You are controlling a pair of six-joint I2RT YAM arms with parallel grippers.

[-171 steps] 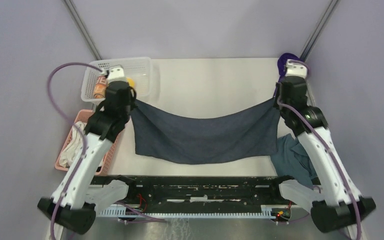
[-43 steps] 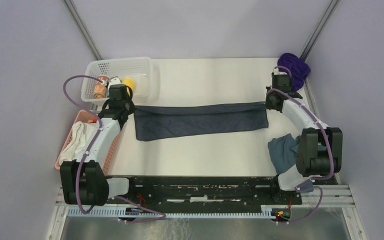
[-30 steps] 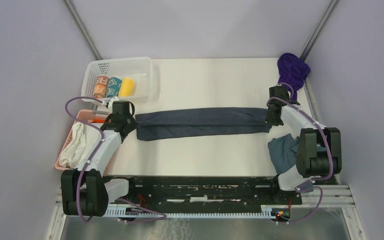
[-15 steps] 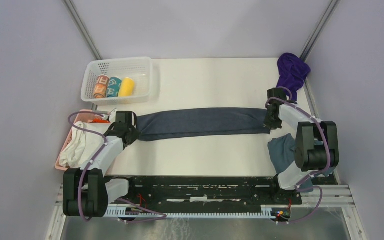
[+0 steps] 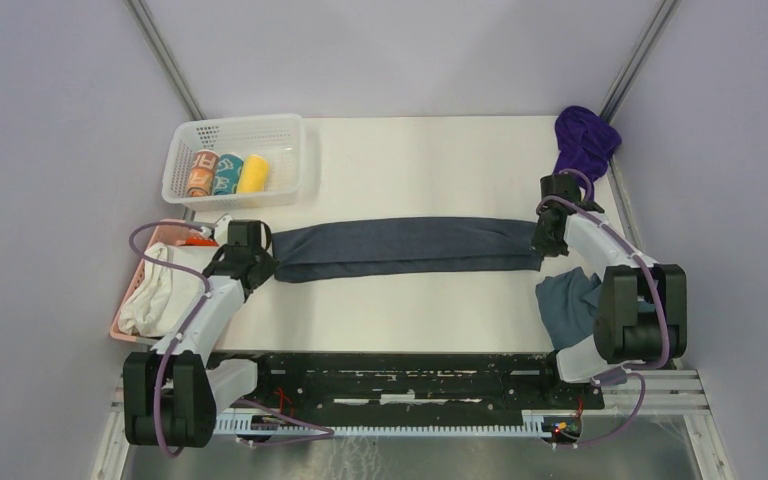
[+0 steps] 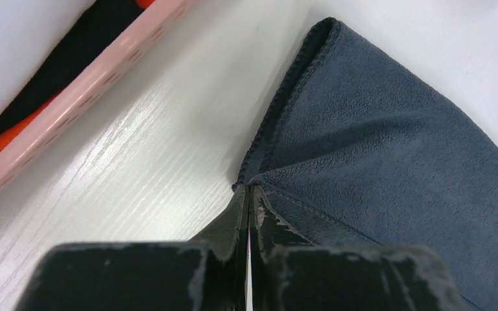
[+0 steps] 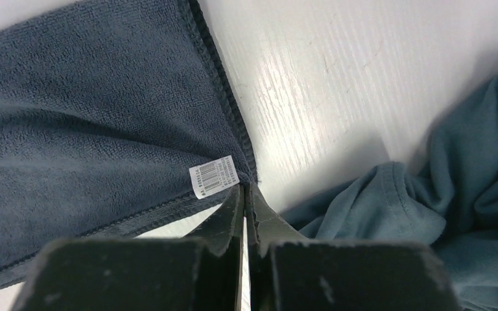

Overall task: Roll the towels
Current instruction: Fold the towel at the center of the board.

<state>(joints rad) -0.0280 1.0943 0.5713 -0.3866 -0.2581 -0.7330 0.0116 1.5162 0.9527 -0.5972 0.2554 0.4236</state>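
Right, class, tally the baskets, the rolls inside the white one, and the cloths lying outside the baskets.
Baskets: 2 (white basket, pink basket)
Rolls: 3 (orange-patterned roll, teal roll, yellow roll)
Cloths outside baskets: 3 (slate-grey towel, purple towel, teal cloth)
Total: 8

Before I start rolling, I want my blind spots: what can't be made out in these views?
Purple towel: top view only, bunched at the far right corner; its edges unreadable.
Teal cloth: right arm covers part in the top view; the right wrist view crops it.
Grey towel: layers uncountable from above; left gripper and right gripper hide how much corner each pinches.
Pink basket: left arm crosses its contents in the top view.
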